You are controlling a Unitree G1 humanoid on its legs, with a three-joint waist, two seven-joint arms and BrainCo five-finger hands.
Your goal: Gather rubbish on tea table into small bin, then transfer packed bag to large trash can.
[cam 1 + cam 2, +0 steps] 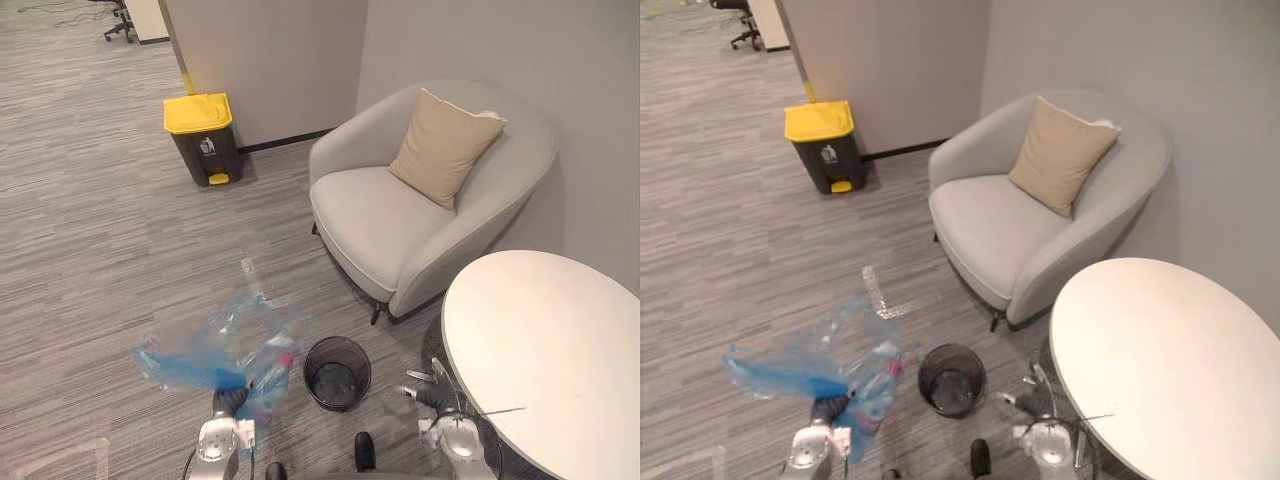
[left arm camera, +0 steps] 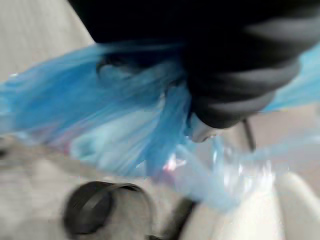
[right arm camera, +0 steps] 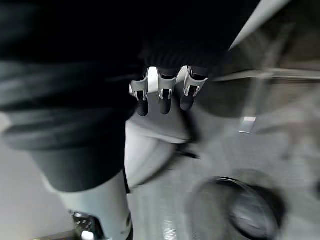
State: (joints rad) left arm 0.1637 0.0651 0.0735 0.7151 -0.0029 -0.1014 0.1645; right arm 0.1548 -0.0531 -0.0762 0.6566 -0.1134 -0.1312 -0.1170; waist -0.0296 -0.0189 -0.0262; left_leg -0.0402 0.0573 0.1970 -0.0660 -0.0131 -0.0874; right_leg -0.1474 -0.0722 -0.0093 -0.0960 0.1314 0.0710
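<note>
A blue see-through bin bag (image 1: pixel 215 352) holding rubbish hangs bunched in my left hand (image 1: pixel 229 401), just left of the small black mesh bin (image 1: pixel 337 372) on the carpet. In the left wrist view the blue bag (image 2: pixel 125 125) gathers under the hand's dark cover (image 2: pixel 240 85), with the small bin (image 2: pixel 92 207) below it. My right hand (image 1: pixel 432 391) hovers beside the white round tea table (image 1: pixel 545 350), fingers (image 3: pixel 162 95) relaxed and holding nothing. The large dark trash can with a yellow lid (image 1: pixel 203 135) stands far ahead by the wall, lid closed.
A grey armchair (image 1: pixel 400 225) with a beige cushion (image 1: pixel 442 145) stands between the table and the wall. Open carpet lies between me and the trash can. A strip of clear tape (image 1: pixel 250 272) marks the floor.
</note>
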